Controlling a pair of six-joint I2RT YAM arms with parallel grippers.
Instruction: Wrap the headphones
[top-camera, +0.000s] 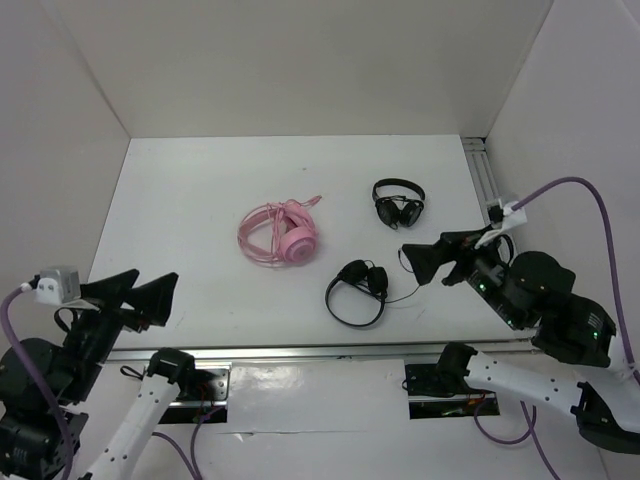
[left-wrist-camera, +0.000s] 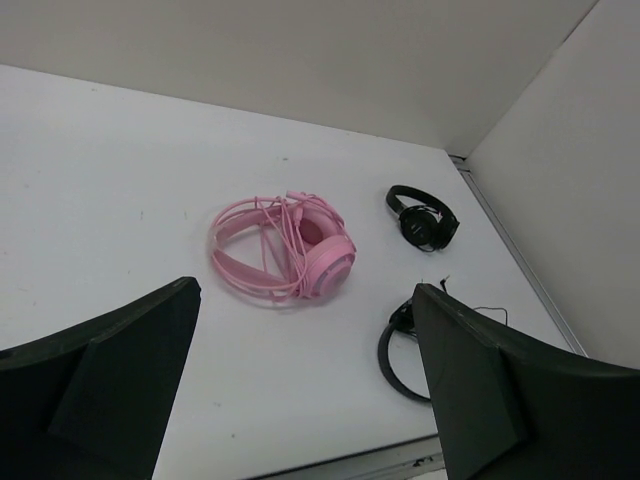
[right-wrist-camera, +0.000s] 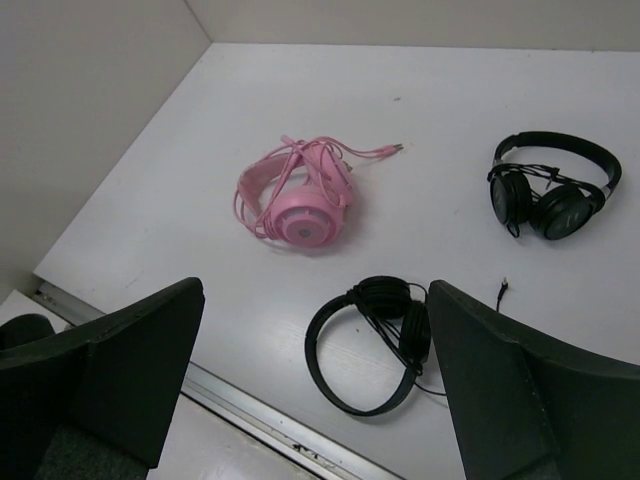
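One black headset (left-wrist-camera: 401, 320) half behind hand (left-wrist-camera: 305, 290).

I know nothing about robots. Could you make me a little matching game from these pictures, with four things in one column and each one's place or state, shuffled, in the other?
Column one
1. pink headphones
2. black headphones with the trailing plug
3. other black headphones
4. left pincer

Column two
A. nearest the front edge of the table
B. open, holding nothing
C. left of the other two headsets
D. farthest back, rightmost headset

Pairs: 1-C, 2-A, 3-D, 4-B
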